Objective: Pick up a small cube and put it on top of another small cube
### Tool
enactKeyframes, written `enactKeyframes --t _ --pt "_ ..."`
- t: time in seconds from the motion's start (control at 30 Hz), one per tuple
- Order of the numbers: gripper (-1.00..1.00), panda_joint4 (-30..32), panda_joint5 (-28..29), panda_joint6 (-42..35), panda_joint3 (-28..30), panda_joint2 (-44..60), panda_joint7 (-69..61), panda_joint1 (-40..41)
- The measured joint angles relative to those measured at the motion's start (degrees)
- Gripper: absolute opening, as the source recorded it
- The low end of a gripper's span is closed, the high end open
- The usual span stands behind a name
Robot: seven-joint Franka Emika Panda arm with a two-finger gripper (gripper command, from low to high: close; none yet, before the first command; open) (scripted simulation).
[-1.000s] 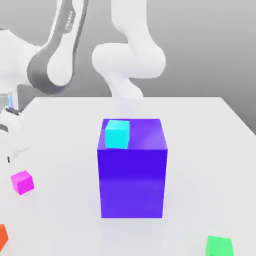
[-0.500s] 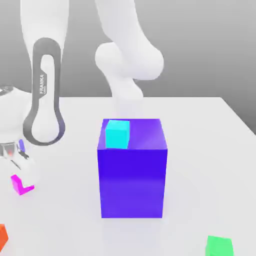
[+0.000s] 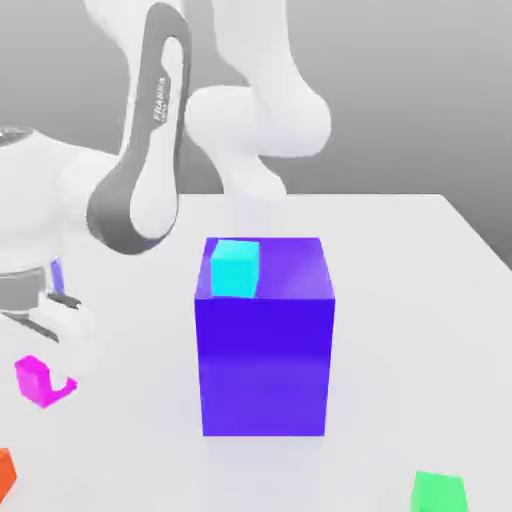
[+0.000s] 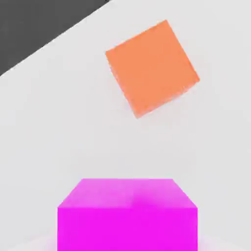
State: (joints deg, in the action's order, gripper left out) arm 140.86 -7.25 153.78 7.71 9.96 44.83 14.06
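Note:
The small cube (image 3: pixel 30 379) is bright magenta-pink and is held above the white table at the exterior view's left. My gripper (image 3: pixel 47 374) has come down over it from above, and a white finger covers the cube's right side. The jaws are shut on the small cube. The hand view looks down on the small cube (image 4: pixel 127 219) from very close, just under the hand. A small cyan cube (image 3: pixel 236 267) sits on top of the big blue-violet cube (image 3: pixel 265 360) in the middle of the table.
An orange cube (image 3: pixel 4 471) lies at the front left corner, close to the held cube, and shows again as the orange cube (image 4: pixel 151 67) near the table edge. A green cube (image 3: pixel 438 492) lies at the front right. The white table (image 3: pixel 410 300) spreads out right of the big cube.
The arm swung in over the pink cube and the hand dropped onto it. The jaws went from wide open to shut around it. The other cubes stayed put.

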Motion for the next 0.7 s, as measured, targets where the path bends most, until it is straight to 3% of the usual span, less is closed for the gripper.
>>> enactKeyframes --t 0.37,0.5,0.53,0.7 --pt "-1.0 -7.66 6.54 -6.18 -12.22 2.49 17.06 -18.73" --pt "-1.0 -11.6 11.32 -3.9 -14.3 10.43 24.12 -26.68" --pt "1.0 -12.26 12.13 -2.48 -14.14 12.72 25.08 -27.91" --pt "1.0 -12.26 12.13 -2.48 -14.15 12.72 25.08 -27.91"
